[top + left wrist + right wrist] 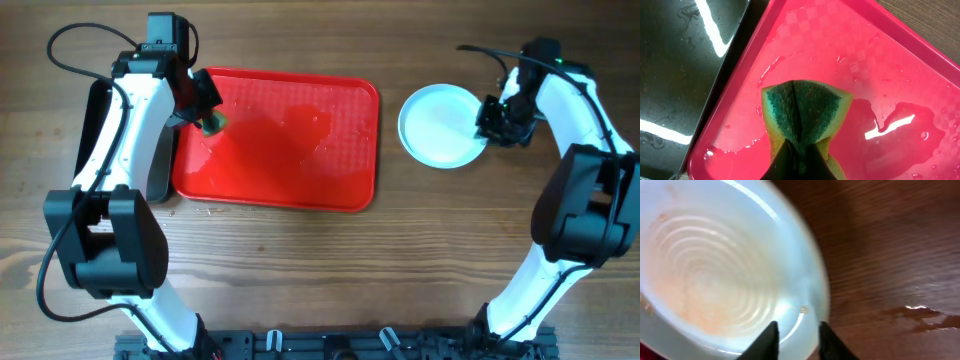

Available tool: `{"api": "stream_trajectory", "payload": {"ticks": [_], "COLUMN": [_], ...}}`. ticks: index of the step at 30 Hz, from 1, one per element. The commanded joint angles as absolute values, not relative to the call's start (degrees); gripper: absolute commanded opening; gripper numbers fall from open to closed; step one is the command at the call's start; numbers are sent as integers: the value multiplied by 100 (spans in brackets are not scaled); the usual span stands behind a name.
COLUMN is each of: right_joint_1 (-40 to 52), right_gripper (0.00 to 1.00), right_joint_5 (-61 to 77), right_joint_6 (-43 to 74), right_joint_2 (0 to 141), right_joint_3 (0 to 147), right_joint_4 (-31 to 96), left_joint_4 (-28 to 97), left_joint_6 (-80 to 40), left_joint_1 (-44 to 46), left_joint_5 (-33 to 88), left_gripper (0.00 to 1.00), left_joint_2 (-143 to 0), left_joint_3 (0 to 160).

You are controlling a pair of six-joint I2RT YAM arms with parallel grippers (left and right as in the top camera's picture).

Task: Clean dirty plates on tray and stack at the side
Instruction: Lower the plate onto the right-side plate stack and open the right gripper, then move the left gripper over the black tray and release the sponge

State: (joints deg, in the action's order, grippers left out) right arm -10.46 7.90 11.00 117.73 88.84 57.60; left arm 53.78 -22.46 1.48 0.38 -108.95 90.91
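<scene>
From above, my left gripper point(207, 113) was clamped on the green sponge point(213, 124), with the wet, plate-free red tray point(300, 160) under it and stretching off to its right. The plates point(438, 125) sat on the surface just left of my right gripper point(492, 122); I could not tell how many were stacked.

At my left wrist, the sponge bulged ahead of my fingers, and the black tray point(680, 65) lay to their left.

At my right wrist, my jaws stood slightly apart astride the plate rim point(815, 300); I could not tell whether they pinched it. A faint orange film showed in the bowl. If I withdrew carelessly, a finger could snag the rim and skid the plate across the wet surface point(920, 317)
</scene>
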Motion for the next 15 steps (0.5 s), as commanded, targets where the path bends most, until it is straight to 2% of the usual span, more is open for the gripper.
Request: {"api": "stream_trajectory", "payload": {"ticks": [1, 3, 7, 9, 11, 13, 15], "right_joint_1": [-976, -882, -270, 58, 556, 934, 1177], "right_gripper": [32, 43, 46, 53, 72, 83, 88], "right_joint_5": [1269, 1682, 1981, 2038, 2104, 2001, 1881], "right_joint_6": [1013, 854, 746, 751, 773, 773, 770], "right_joint_2": [11581, 11581, 11537, 11537, 11539, 11539, 11539], "right_joint_3": [9070, 9397, 9979, 10051, 10051, 10051, 10051], "right_joint_4": [5734, 5804, 5782, 5660, 5360, 5120, 4956], "left_joint_4": [5299, 5470, 6200, 6298, 6477, 6460, 6300], "left_joint_6": [-2180, -1653, -1308, -1192, -1194, -1229, -1415], "left_joint_1": [152, 108, -373, -681, -1109, -1463, -1691], "left_joint_5": [102, 99, -1, -45, -257, -322, -231], "left_gripper": [4, 4, 4, 4, 4, 4, 4], "left_joint_2": [-10853, -10831, -10597, -10503, -10508, -10523, -10534], "left_joint_3": [9098, 9264, 9867, 9867, 9848, 9773, 9618]}}
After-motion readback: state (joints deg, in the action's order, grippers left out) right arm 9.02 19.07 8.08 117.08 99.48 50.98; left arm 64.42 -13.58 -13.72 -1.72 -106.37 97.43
